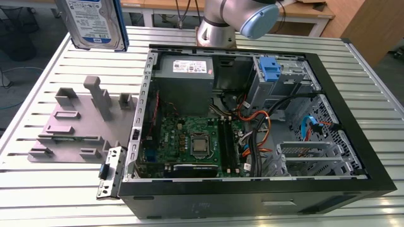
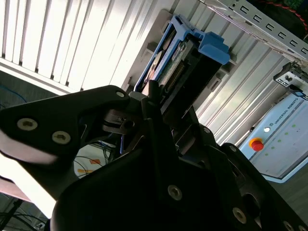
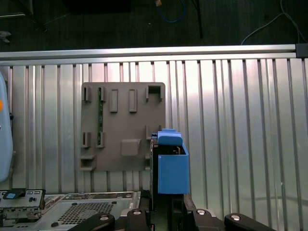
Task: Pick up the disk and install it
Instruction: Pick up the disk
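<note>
The disk (image 1: 94, 23), a silver drive with a white-and-blue label in a blue caddy, hangs high above the table at the exterior view's upper left, off the grey fixture plate (image 1: 82, 123). In the second wrist view my gripper (image 2: 166, 103) is shut on the disk (image 2: 168, 62), whose connector edge and blue tab stick out past the black fingers. The first wrist view looks down along the held disk (image 3: 172, 166) from the gripper (image 3: 168, 208), with the fixture plate (image 3: 122, 125) beneath and beside it.
The open computer case (image 1: 353, 123) lies on the slatted aluminium table (image 1: 44, 189). Inside are a grey power supply (image 1: 189, 68), a motherboard (image 1: 189, 142), cables, and a bare blue bracket (image 1: 269, 71) in the drive bay. The arm's base (image 1: 218, 28) stands behind the case.
</note>
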Tool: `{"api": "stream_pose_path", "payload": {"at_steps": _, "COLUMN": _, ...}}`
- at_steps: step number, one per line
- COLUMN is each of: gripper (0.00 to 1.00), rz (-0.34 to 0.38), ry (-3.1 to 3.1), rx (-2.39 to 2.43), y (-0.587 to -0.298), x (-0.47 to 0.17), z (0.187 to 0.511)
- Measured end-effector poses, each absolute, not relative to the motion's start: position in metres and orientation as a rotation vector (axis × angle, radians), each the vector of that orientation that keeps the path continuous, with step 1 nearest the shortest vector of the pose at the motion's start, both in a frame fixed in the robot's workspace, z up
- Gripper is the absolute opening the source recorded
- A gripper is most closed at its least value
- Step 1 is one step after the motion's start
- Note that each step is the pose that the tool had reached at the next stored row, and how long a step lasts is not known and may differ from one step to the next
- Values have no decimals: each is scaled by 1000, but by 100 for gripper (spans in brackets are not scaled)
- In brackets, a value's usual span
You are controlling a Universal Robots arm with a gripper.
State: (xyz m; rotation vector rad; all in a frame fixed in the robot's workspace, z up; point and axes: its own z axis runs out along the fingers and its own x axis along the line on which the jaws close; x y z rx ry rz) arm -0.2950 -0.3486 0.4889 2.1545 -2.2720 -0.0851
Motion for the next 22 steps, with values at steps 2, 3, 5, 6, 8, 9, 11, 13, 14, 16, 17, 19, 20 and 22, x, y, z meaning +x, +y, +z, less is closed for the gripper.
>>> {"api": "stream_pose_path", "payload": {"at_steps": 2, "gripper": 35, "rz": -85, "ry": -2272, "rx": 2155, "y": -349, "x": -295, "z": 489}}
{"api": "stream_pose_path", "payload": {"at_steps": 3, "gripper": 35, "rz": -85, "ry": -2272, "rx": 2155, "y": -349, "x": -295, "z": 489}}
{"api": "stream_pose_path", "payload": {"at_steps": 5, "gripper": 35, "rz": -85, "ry": -2272, "rx": 2155, "y": -349, "x": -295, "z": 489}}
{"api": "stream_pose_path", "payload": {"at_steps": 6, "gripper": 35, "rz": -85, "ry": -2272, "rx": 2155, "y": -349, "x": -295, "z": 489}}
{"api": "stream_pose_path", "payload": {"at_steps": 8, "gripper": 35, "rz": -85, "ry": -2272, "rx": 2155, "y": -349, "x": -294, "z": 489}}
{"api": "stream_pose_path", "payload": {"at_steps": 9, "gripper": 35, "rz": -85, "ry": -2272, "rx": 2155, "y": -349, "x": -293, "z": 489}}
{"api": "stream_pose_path", "payload": {"at_steps": 11, "gripper": 35, "rz": -85, "ry": -2272, "rx": 2155, "y": -349, "x": -290, "z": 489}}
{"api": "stream_pose_path", "payload": {"at_steps": 13, "gripper": 35, "rz": -85, "ry": -2272, "rx": 2155, "y": -349, "x": -287, "z": 489}}
{"api": "stream_pose_path", "payload": {"at_steps": 14, "gripper": 35, "rz": -85, "ry": -2272, "rx": 2155, "y": -349, "x": -285, "z": 489}}
{"api": "stream_pose_path", "payload": {"at_steps": 16, "gripper": 35, "rz": -85, "ry": -2272, "rx": 2154, "y": -349, "x": -280, "z": 489}}
{"api": "stream_pose_path", "payload": {"at_steps": 17, "gripper": 35, "rz": -85, "ry": -2272, "rx": 2154, "y": -349, "x": -278, "z": 489}}
{"api": "stream_pose_path", "payload": {"at_steps": 19, "gripper": 35, "rz": -85, "ry": -2272, "rx": 2154, "y": -349, "x": -275, "z": 489}}
{"api": "stream_pose_path", "payload": {"at_steps": 20, "gripper": 35, "rz": -86, "ry": -2272, "rx": 2154, "y": -349, "x": -274, "z": 489}}
{"api": "stream_pose_path", "payload": {"at_steps": 22, "gripper": 35, "rz": -86, "ry": -2272, "rx": 2154, "y": -349, "x": -274, "z": 489}}
